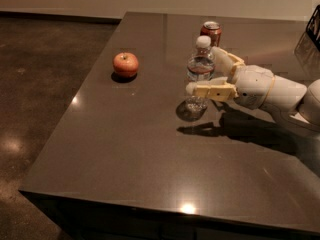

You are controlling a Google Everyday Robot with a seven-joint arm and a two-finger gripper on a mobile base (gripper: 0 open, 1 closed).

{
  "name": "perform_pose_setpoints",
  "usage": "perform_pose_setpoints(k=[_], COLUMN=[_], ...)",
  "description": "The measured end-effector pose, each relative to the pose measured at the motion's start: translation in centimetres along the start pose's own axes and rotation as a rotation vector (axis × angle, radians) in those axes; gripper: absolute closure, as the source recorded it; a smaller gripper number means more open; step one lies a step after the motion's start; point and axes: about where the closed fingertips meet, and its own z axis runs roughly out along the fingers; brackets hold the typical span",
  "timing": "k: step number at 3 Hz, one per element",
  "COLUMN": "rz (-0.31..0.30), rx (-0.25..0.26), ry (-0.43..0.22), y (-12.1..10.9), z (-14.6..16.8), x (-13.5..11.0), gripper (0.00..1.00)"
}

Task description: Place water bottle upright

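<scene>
The water bottle (pixel 199 73) stands upright on the dark table (pixel 150 149), right of centre. It is clear with a white cap and a red label band. My gripper (pixel 202 71) reaches in from the right, with its jaws on either side of the bottle. The near finger (pixel 210 90) crosses in front of the bottle's lower body. The far finger (pixel 223 58) lies behind it, near the cap. The fingers are spread wider than the bottle, so the gripper is open.
A red soda can (pixel 211 32) stands just behind the bottle. A red apple (pixel 125 64) lies to the left. The table's left edge (pixel 75 104) drops to a dark floor. A dark object (pixel 314 29) sits at the far right edge.
</scene>
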Motion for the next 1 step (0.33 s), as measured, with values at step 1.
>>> perform_pose_setpoints(k=[1], rz=[0.0], rx=[0.0], ry=[0.0], y=[0.01], z=[0.01], x=[0.0], gripper=[0.0])
